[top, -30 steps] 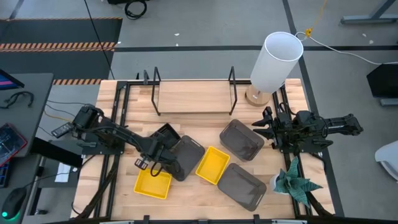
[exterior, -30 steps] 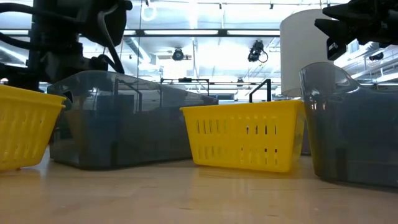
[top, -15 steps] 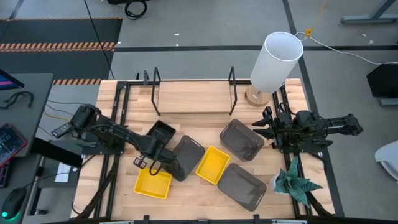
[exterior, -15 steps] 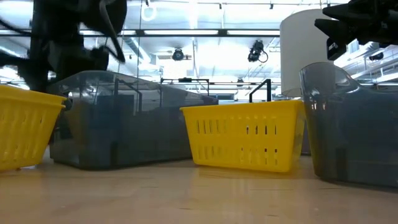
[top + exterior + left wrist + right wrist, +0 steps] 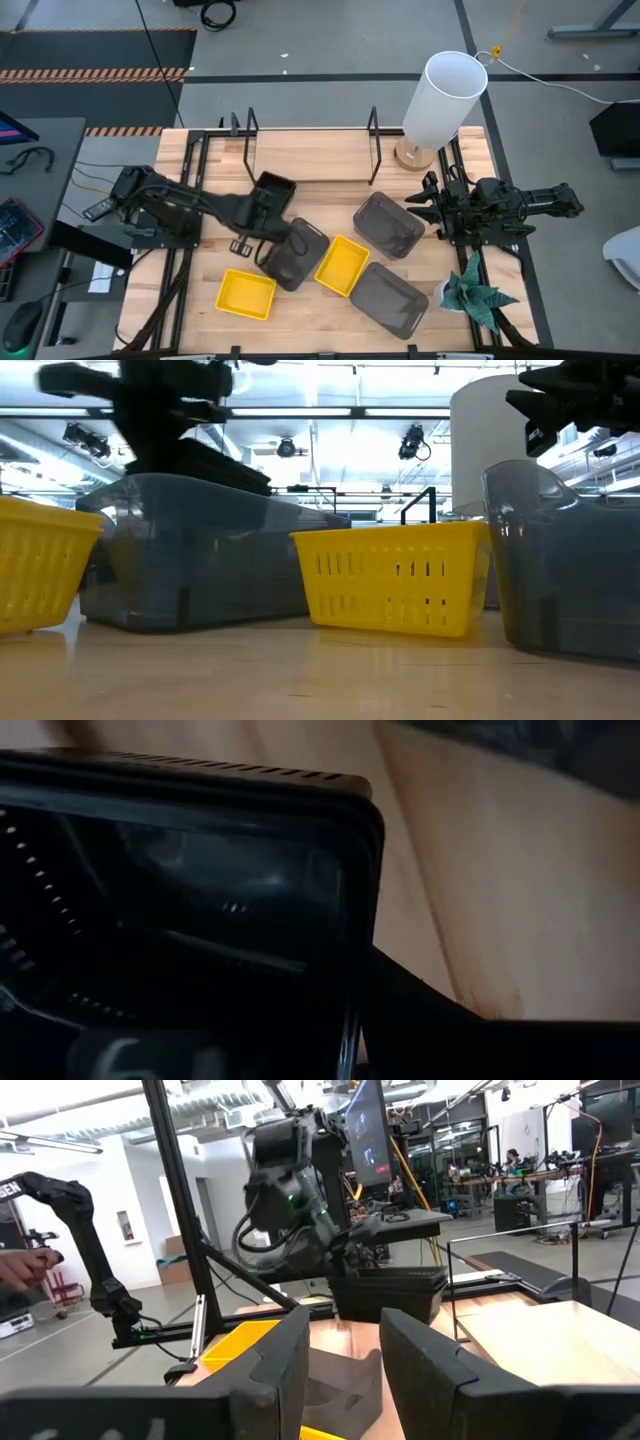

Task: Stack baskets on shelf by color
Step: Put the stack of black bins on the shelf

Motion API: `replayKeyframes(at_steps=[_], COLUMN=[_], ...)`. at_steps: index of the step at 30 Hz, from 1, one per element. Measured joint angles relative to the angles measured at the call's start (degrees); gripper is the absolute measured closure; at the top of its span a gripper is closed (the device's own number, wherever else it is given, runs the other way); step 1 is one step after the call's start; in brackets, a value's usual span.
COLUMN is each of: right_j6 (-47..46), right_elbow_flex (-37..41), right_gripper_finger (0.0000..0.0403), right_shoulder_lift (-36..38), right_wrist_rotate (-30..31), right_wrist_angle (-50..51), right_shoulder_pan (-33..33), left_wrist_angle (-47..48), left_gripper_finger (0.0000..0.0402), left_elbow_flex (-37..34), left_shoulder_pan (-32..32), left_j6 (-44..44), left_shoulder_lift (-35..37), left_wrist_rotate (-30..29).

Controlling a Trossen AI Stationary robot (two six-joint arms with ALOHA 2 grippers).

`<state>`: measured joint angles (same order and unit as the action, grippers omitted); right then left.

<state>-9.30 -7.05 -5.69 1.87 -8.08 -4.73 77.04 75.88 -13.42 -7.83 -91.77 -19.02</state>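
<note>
My left gripper point(image 5: 257, 212) is shut on a small black mesh basket point(image 5: 275, 190) and carries it above the table, between the grey basket point(image 5: 295, 253) and the shelf point(image 5: 310, 155). In the low view this gripper point(image 5: 170, 405) and the black basket point(image 5: 215, 460) hang over the grey basket point(image 5: 200, 550). Two more grey baskets point(image 5: 388, 225) point(image 5: 390, 298) and two yellow baskets point(image 5: 246, 293) point(image 5: 343, 265) rest flat on the table. My right gripper point(image 5: 425, 205) waits, open, at the table's right side. My left gripper holds the black basket by its near-left wall point(image 5: 262, 202), coming at it from the table's left. The basket is lifted clear of the table and roughly level. In the left wrist view the basket fills about the left half of the picture and hides the fingers.
A white cylinder lamp point(image 5: 440, 100) stands at the shelf's right end. A green potted plant sits near the right near corner. Black wire uprights point(image 5: 250, 150) point(image 5: 374, 150) frame the shelf plank. Bare wood lies between the baskets and the shelf.
My left gripper has risen and moved toward the far edge and the shelf, carrying the black basket. The basket, earlier tilted against the grey basket's left side, is lifted clear and nearer the shelf. The yellow basket at the near left now shows whole.
</note>
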Motion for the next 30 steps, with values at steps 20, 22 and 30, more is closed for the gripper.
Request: replayKeyframes(at_steps=[20,22,30], right_j6=[0.0,0.0,0.0], right_elbow_flex=[0.0,0.0,0.0], right_gripper_finger=[0.0273,0.0273,0.0273], right_shoulder_lift=[0.0,0.0,0.0], right_wrist_rotate=[0.0,0.0,0.0], right_wrist_angle=[0.0,0.0,0.0], right_shoulder_pan=[0.0,0.0,0.0], left_wrist_angle=[-16.6,-17.3,-18.2], left_gripper_finger=[0.0377,0.0370,0.0373], left_elbow_flex=[0.6,0.6,0.5], left_shoulder_pan=[23.2,24.6,27.7], left_j6=[-6.4,-6.4,-10.2], left_shoulder_lift=[-0.1,-0.3,-4.8], left_wrist_rotate=[-1.7,-1.8,-1.8])
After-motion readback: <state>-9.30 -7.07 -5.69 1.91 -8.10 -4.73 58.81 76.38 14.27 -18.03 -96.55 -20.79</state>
